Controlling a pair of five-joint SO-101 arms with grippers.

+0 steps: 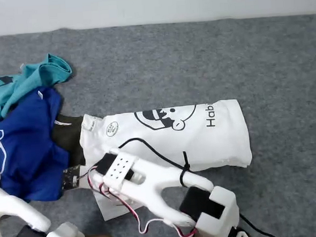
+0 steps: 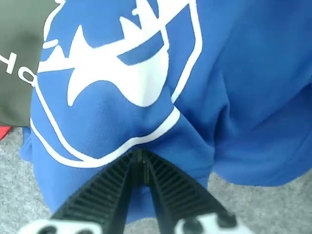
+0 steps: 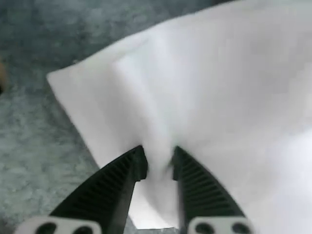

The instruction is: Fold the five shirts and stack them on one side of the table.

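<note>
A white shirt (image 1: 170,136) with a black print lies part-folded across the middle of the grey table. My right gripper (image 3: 158,163) is closing on a fold of this white shirt (image 3: 219,97) near its front left corner, where the right gripper (image 1: 97,181) sits in the high view. A blue shirt (image 1: 28,148) with a white print lies crumpled at the left. At its front edge, my left gripper (image 2: 141,157) is shut and empty just above the blue shirt (image 2: 146,73).
A dark shirt (image 1: 68,137) lies between the blue and white shirts, partly under both. A teal shirt (image 1: 32,78) is bunched at the far left. A bit of red (image 2: 4,131) peeks beside the dark shirt (image 2: 19,58). Bare grey table (image 1: 273,68) spreads right and back.
</note>
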